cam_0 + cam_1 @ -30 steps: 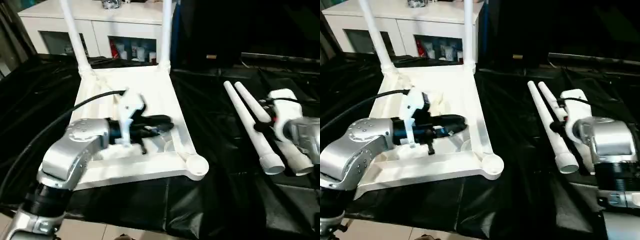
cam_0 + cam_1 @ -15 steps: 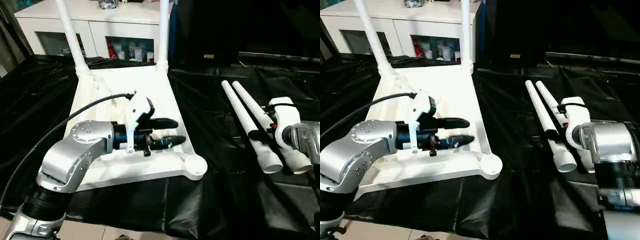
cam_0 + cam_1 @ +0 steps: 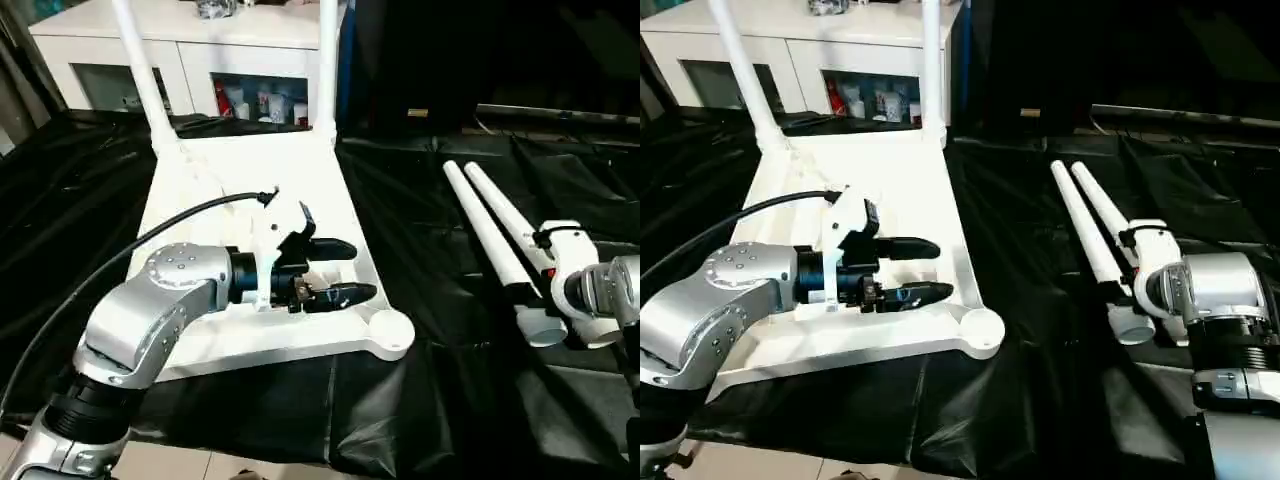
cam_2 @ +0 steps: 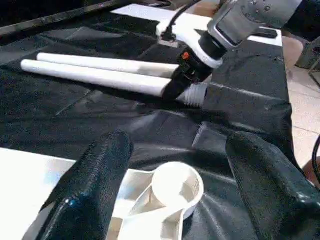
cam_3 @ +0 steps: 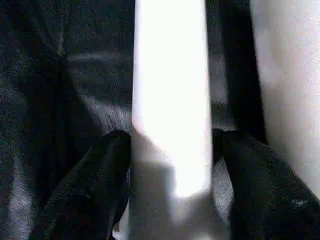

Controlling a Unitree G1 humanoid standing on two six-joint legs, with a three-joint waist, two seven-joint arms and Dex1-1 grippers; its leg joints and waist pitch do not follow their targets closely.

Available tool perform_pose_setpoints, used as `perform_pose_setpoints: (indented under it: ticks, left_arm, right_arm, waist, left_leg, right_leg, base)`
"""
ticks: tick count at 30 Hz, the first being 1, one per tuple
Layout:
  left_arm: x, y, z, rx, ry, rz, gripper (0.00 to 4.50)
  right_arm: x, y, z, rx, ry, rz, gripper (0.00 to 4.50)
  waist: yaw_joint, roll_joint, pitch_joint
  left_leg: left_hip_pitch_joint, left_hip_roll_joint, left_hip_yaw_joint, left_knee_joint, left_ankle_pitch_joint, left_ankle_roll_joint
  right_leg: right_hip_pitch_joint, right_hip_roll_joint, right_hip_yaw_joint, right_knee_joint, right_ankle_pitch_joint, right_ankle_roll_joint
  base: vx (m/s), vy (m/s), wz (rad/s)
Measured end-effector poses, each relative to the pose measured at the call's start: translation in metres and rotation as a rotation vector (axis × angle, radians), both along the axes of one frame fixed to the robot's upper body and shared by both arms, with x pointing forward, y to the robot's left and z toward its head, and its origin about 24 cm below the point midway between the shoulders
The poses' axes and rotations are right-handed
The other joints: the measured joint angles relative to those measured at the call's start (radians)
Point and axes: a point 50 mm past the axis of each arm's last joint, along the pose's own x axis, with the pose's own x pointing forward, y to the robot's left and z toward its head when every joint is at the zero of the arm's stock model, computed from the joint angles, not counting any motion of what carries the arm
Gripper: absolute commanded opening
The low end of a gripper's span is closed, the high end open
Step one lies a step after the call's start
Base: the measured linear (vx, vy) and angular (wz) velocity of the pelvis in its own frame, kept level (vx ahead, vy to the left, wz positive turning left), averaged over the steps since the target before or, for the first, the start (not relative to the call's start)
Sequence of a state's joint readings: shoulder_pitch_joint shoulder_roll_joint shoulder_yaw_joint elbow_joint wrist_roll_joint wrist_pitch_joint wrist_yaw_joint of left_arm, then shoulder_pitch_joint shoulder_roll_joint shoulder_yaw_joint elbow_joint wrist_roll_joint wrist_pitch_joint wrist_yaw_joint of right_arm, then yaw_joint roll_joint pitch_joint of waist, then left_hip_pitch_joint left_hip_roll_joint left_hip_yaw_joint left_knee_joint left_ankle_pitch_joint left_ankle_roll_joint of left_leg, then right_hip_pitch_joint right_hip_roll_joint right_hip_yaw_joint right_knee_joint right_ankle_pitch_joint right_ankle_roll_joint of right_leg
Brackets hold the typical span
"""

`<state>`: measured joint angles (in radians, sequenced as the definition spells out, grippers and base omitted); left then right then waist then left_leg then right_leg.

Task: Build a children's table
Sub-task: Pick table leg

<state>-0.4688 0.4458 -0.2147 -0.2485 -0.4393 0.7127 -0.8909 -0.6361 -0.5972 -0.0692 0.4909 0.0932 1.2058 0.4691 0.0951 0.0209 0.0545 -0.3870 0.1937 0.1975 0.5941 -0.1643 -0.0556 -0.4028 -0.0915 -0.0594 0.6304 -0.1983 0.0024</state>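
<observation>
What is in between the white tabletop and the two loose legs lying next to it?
Just bare black sheet between the tabletop and the two loose legs, as the left eye view shows.

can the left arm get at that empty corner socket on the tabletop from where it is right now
Probably yes. The left gripper hangs open over the tabletop beside the near empty socket, and nothing lies between them. The two loose legs lie apart on the black cover, by the right gripper.
</observation>
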Motion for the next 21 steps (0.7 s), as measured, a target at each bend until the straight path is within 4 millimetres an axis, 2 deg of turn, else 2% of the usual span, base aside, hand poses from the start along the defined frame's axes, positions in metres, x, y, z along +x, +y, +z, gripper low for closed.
perform_pose_setpoints:
  ticks: [10, 16, 18, 21]
  left_arm:
    - [-0.002, -0.001, 0.001, -0.009, 0.009, -0.011, 3.54]
    - [0.000, -0.001, 0.002, -0.008, -0.002, 0.015, 3.54]
    - [0.012, 0.000, 0.003, -0.040, -0.024, 0.104, 3.54]
    - [0.031, 0.006, 0.012, -0.095, -0.055, 0.260, 3.54]
  right_arm:
    - [0.004, 0.000, -0.007, 0.029, 0.006, -0.004, 2.04]
    - [0.006, -0.002, -0.010, 0.048, -0.026, -0.032, 1.99]
    - [0.008, -0.001, -0.009, 0.083, -0.063, -0.046, 1.98]
    - [0.017, 0.016, -0.002, 0.184, -0.173, 0.005, 1.98]
  waist:
    - [0.001, -0.001, -0.001]
    - [0.000, -0.003, -0.002]
    - [-0.001, -0.002, -0.001]
    - [-0.007, 0.001, -0.001]
  left_leg:
    - [0.001, 0.000, 0.000, 0.002, 0.000, 0.000]
    - [0.002, 0.000, -0.001, 0.004, 0.000, 0.000]
    - [0.002, 0.000, -0.001, 0.005, 0.000, 0.000]
    - [0.002, 0.000, -0.001, 0.005, 0.000, 0.000]
  right_leg:
    - [0.001, 0.000, 0.000, 0.001, 0.000, 0.000]
    - [0.004, 0.000, 0.000, 0.001, 0.001, 0.000]
    - [0.004, 0.000, 0.000, 0.001, 0.002, 0.000]
    - [0.002, 0.000, 0.000, 0.000, 0.006, 0.003]
  base:
    - [0.000, 0.000, 0.00]
    - [0.000, 0.000, 0.00]
    - [0.000, 0.000, 0.00]
    - [0.000, 0.000, 0.00]
